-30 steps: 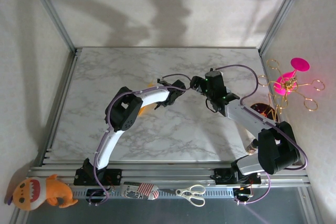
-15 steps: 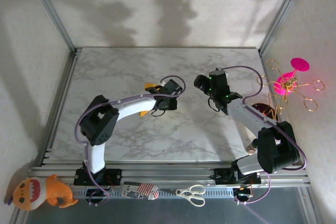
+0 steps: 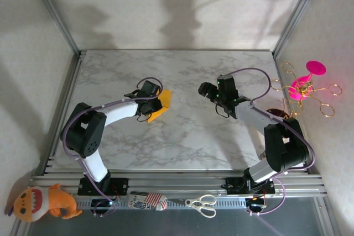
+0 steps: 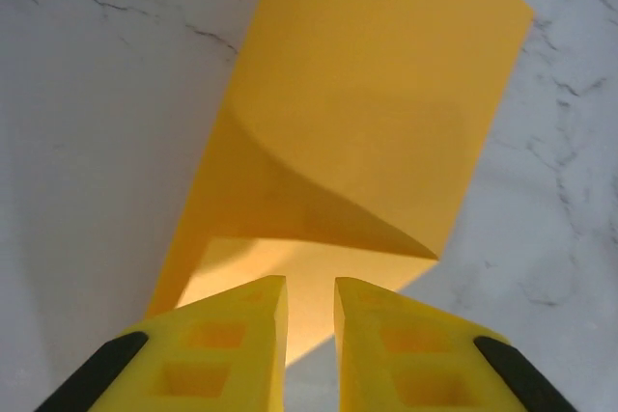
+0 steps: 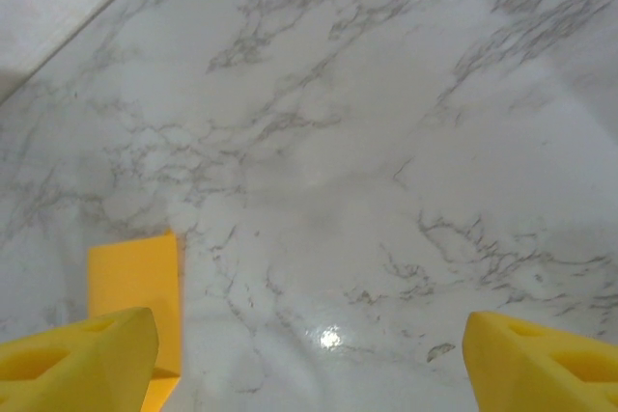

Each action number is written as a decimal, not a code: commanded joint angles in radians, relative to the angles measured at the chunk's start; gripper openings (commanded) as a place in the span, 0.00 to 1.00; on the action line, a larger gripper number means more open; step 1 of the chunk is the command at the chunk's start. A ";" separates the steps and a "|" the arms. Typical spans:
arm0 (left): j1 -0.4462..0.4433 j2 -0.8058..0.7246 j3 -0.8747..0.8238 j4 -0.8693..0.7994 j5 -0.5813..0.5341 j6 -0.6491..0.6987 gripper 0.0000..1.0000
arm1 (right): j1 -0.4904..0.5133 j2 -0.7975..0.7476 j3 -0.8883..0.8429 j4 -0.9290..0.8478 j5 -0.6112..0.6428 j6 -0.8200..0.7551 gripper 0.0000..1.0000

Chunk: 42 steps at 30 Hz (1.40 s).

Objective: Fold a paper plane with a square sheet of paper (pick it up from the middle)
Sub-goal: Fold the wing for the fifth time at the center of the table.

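Orange-yellow folded paper sheet (image 4: 367, 113) on desk (image 3: 193, 136); left gripper (image 4: 310, 282) nearly closed at its edge, grip uncertain; right gripper (image 5: 309, 335) wide open.

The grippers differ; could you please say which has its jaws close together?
The left gripper, jaws nearly together at the folded square sheet of paper; the right gripper gapes wide above the table.

The sheet of paper (image 3: 161, 103) (image 4: 386, 94) (image 5: 135, 272) was plain orange-yellow, folded into a long narrow band with straight edges. It lay slantwise on the marble counter (image 3: 193, 136), left of centre. Its far end lay flat; its near end curved upward, crossed by a diagonal crease.
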 commanded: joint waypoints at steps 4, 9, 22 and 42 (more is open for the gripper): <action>0.019 0.075 0.016 0.033 -0.090 0.006 0.20 | 0.013 0.051 0.021 0.032 -0.083 0.019 0.83; 0.020 0.109 0.021 0.032 -0.058 0.028 0.20 | 0.018 0.073 0.030 0.032 -0.104 0.024 0.82; -0.072 0.126 -0.014 0.053 0.130 0.251 0.14 | 0.072 0.101 0.041 0.045 -0.160 0.035 0.81; -0.066 0.061 -0.002 0.075 0.099 0.057 0.16 | 0.167 0.169 -0.013 0.070 -0.222 0.287 0.62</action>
